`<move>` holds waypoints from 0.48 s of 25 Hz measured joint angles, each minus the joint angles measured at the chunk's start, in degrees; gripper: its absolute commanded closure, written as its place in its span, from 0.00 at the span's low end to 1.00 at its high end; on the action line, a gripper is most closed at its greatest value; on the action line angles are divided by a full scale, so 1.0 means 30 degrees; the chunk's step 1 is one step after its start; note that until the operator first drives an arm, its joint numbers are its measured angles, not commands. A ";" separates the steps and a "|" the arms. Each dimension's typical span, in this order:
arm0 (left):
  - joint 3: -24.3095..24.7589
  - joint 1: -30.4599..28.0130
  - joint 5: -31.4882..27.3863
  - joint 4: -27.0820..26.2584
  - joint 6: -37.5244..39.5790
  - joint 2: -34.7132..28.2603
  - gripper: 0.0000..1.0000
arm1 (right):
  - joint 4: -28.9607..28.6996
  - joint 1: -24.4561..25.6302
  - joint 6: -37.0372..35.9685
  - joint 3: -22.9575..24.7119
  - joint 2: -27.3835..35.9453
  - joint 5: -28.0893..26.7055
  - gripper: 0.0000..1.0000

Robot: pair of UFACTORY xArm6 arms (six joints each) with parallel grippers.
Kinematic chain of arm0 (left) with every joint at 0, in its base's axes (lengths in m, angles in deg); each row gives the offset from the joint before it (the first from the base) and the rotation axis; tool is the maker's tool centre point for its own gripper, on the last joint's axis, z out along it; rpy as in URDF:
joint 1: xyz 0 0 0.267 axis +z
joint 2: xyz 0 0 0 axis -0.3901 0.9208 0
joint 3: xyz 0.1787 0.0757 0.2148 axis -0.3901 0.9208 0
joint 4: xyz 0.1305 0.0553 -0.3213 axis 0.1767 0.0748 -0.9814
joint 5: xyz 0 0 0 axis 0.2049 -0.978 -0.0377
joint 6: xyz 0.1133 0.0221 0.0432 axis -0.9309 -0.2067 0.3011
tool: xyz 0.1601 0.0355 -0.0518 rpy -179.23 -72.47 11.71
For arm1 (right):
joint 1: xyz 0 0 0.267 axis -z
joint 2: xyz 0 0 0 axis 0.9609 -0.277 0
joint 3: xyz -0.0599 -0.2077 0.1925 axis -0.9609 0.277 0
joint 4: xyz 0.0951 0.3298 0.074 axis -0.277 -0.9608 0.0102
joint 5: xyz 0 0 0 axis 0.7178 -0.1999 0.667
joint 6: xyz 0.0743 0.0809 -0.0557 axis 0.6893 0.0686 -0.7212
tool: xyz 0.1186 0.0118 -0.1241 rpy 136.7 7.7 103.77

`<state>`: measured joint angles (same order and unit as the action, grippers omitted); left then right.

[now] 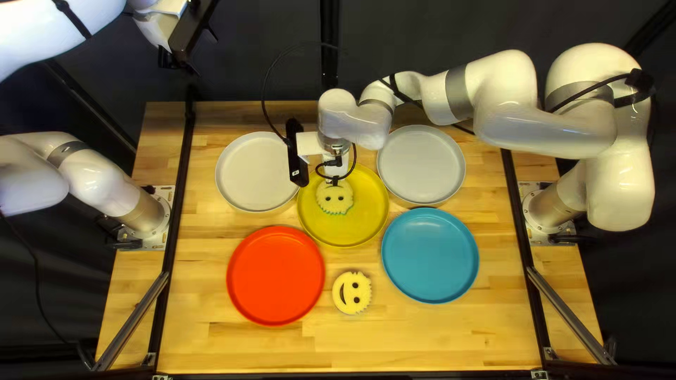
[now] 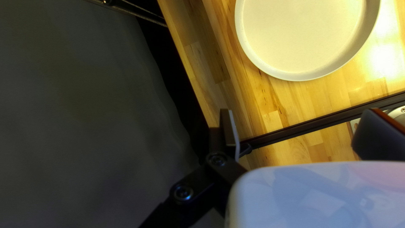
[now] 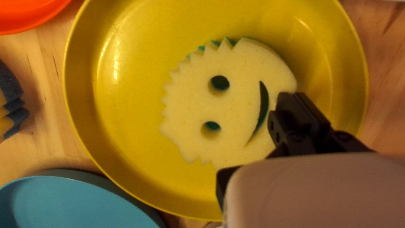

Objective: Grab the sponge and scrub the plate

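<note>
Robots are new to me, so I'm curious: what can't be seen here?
- Yellow plate under its sponge: hidden by sponge, top left and right wrist views.
- Whether right gripper grips it: its mount blocks right wrist view.
- Middle of left arm: cut off by top left view's edge.

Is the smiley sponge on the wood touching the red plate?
Apart. The top left view shows bare wood between the sponge and the red plate, all along that side.
</note>
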<state>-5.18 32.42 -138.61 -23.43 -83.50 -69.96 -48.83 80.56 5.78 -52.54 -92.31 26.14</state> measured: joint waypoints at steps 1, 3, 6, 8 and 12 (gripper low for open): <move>0.0000 0.0000 0.0000 0.0000 0.0000 0.0000 0.00 | 0.0051 -0.0067 0.0034 -0.0071 -0.0045 0.0003 1.00; 0.0000 0.0000 0.0000 0.0000 0.0000 0.0000 0.00 | 0.0172 -0.0150 0.0070 -0.0193 -0.0129 0.0014 1.00; 0.0000 0.0000 0.0000 0.0000 0.0000 0.0000 0.00 | 0.0262 0.0090 -0.0117 -0.0403 -0.0305 -0.0037 1.00; 0.0000 0.0000 0.0000 0.0000 0.0000 0.0000 0.00 | 0.0249 0.0473 -0.0423 -0.0597 -0.0483 -0.0157 1.00; 0.0000 0.0000 0.0000 0.0000 0.0000 0.0000 0.00 | 0.0010 0.1511 -0.1169 -0.0545 -0.0377 -0.0525 1.00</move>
<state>-5.18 32.42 -138.61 -23.43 -83.50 -69.96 -48.81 85.09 2.27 -54.17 -93.44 24.57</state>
